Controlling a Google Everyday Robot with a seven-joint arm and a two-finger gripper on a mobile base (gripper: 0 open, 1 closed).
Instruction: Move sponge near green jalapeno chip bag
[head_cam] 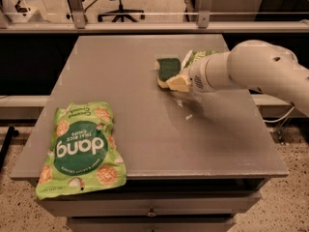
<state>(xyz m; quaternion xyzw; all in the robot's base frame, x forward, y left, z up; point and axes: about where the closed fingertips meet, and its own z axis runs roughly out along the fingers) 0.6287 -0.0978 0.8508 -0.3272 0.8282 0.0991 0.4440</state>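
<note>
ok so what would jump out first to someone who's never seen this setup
The big white arm reaching in from the right grabs the eye first, its gripper right at the sponge toward the back of the table. Next is the large light-green dang bag lying flat at the front left corner. A bit of the green jalapeno chip bag peeks out just behind the arm, close to the sponge.
</note>
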